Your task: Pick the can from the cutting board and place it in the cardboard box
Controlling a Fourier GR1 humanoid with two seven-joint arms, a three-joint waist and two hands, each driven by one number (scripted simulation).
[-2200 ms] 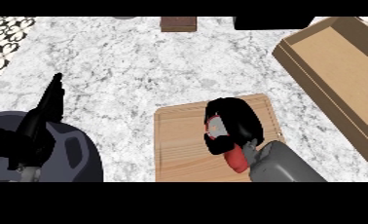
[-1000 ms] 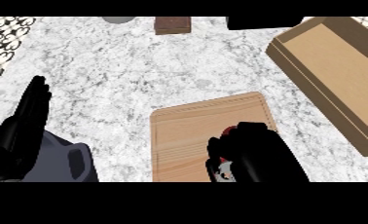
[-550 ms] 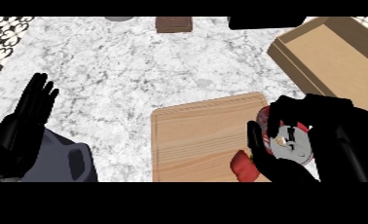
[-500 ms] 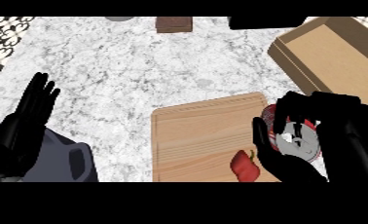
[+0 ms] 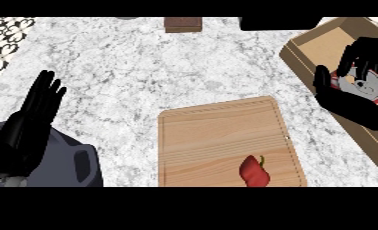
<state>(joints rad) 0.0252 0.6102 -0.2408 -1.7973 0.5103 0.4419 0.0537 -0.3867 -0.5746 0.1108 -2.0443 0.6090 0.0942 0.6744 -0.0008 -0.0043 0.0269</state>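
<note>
The can is held in the right hand, whose thumb and fingers are curled round it, so that only part of its grey end and a strip of red and white label are seen between them. Hand and can are found at the right edge of the view, over the near wall of the cardboard box; whether the can is touching the box cannot be told. The open interior of the box is seen just beyond the fingertips, up and to the left of the hand.

The cutting board is laid on the marble counter, below and to the left of the right hand and apart from it. A red pepper is seen lying on the board near its lower right corner, well below the hand.

The left hand is shown at the left edge of the view, open, with straight fingers pointing up, and nothing is held in it. It is well apart from the board and from the box.

At the far edge of the counter, left of the box, a small brown block is seen, and beside it a dark object is cut off by the upper border.
</note>
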